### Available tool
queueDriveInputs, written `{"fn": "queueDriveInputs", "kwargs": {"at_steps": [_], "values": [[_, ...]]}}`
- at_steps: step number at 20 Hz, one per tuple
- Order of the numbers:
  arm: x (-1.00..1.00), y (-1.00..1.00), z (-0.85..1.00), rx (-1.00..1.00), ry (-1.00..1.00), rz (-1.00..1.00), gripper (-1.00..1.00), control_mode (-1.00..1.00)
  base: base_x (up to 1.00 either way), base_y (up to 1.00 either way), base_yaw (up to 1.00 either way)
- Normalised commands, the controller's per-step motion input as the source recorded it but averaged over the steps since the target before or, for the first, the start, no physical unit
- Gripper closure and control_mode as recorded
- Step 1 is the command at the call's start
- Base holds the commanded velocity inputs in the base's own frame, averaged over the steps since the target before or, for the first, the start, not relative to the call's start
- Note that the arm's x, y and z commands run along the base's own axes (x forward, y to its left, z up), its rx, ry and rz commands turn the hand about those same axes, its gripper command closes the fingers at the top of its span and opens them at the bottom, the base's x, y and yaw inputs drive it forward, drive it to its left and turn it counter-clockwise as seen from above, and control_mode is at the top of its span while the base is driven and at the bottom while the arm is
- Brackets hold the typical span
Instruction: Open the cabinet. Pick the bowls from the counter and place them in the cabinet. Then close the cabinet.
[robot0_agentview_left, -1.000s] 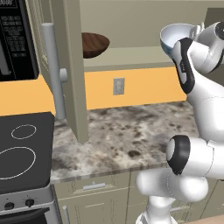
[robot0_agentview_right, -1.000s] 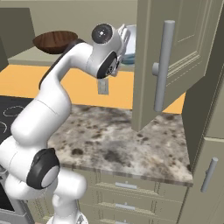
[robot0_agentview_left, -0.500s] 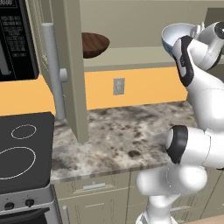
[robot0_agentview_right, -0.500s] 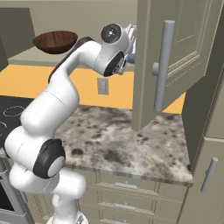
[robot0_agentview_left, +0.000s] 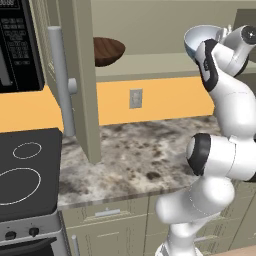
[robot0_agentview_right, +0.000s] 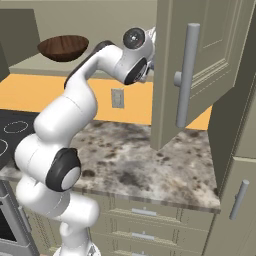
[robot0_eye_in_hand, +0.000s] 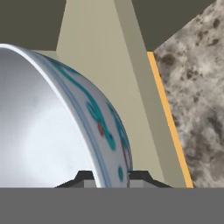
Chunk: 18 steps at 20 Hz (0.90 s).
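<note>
Now gripper (robot0_eye_in_hand: 106, 175) pinches white bowl (robot0_agentview_left: 200, 41) rim, upper right of frame; cabinet (robot0_agentview_left: 165, 62) shelf just beyond, w/ brown bowl (robot0_agentview_left: 107, 50) at left.

A white, glossy bowl with teal and red markings on its outer wall (robot0_eye_in_hand: 65, 131) is seen close up, taking the left half of the frame. Its rim is pinched between the two small dark fingertips of the gripper (robot0_eye_in_hand: 111, 177), one tip inside the wall and one outside. Beyond the bowl a flat beige cabinet surface (robot0_eye_in_hand: 100, 57) is seen, bordered on the right by an orange strip (robot0_eye_in_hand: 168, 118). A speckled grey-brown marble-like counter (robot0_eye_in_hand: 197, 78) is seen at the right edge.
</note>
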Motion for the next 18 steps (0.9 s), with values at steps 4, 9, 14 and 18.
{"fn": "queueDriveInputs", "kwargs": {"at_steps": [4,9,14,18], "values": [[0.28,-0.08,-0.04,0.0,-0.02,0.0,1.0,-1.0,0.0,0.0,0.0],[0.3,-0.09,0.0,0.0,0.0,0.0,1.0,-1.0,0.0,0.0,0.0],[0.22,-0.01,-0.01,0.0,0.0,0.0,1.0,-1.0,0.0,0.0,0.0],[0.13,0.0,-0.01,0.0,0.0,0.0,1.0,-1.0,0.0,0.0,0.0]]}}
